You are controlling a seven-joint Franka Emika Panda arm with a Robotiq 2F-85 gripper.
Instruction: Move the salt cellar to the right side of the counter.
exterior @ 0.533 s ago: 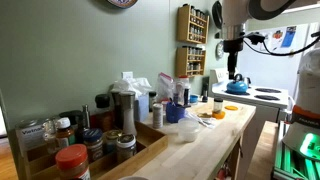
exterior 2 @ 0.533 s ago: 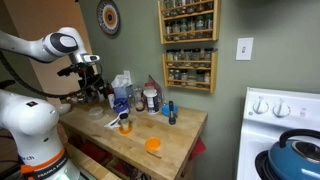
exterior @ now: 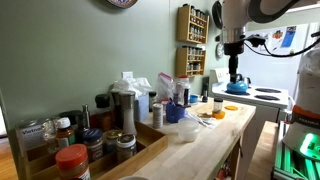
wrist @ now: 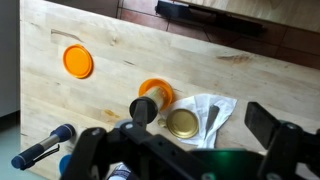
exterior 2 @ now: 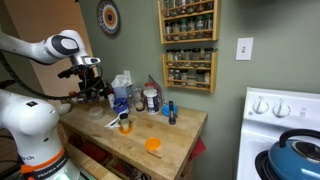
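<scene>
Salt cellar [exterior: 123, 106]: upright, at the counter's [exterior: 215, 135] wall edge. Gripper [exterior: 232, 72]: spread wide, empty, well apart above the side away from the stove.

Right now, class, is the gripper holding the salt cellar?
No: in an exterior view the gripper hangs well apart from the salt cellar standing on the counter.

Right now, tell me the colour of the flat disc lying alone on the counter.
The disc is orange, clearest in the wrist view.
</scene>
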